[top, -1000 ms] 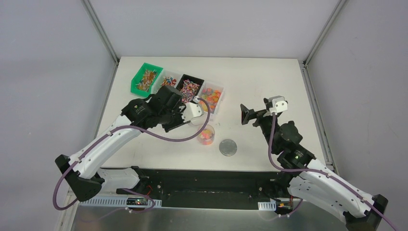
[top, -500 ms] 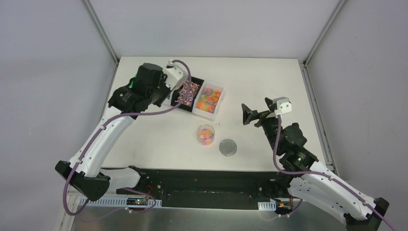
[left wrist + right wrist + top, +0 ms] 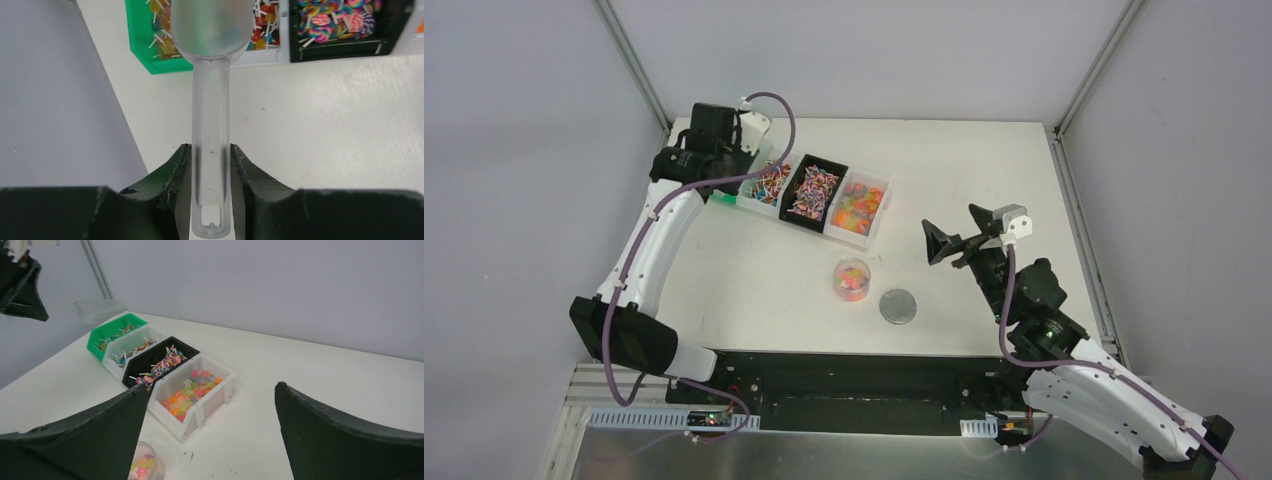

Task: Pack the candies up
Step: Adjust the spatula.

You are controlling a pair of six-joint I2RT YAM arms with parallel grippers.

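Four open plastic bins stand in a touching row at the far left of the white table (image 3: 984, 170). In order they are a green plastic bin (image 3: 96, 344), a white plastic bin of small stick sweets (image 3: 262, 56), a black plastic bin of swirled lollipops (image 3: 340, 50), and a white plastic gummy bin (image 3: 200, 412). The candies (image 3: 192, 390) in this last bin are orange, red and yellow. More multicoloured candies lie in the small clear round cup (image 3: 837, 275), which stands near the table centre. A grey round lid disc (image 3: 898, 306) lies flat just beside the cup, on its near right.

The left gripper (image 3: 211, 165) is clenched on the handle of a frosted translucent plastic scoop (image 3: 211, 125). The scoop bowl sits over the green bin and the adjoining white bin. Its contents cannot be determined.

The right gripper (image 3: 211, 386) is released, with the jaws spread wide and nothing between them. It hangs above the table to the right of the cup and faces the bin row.
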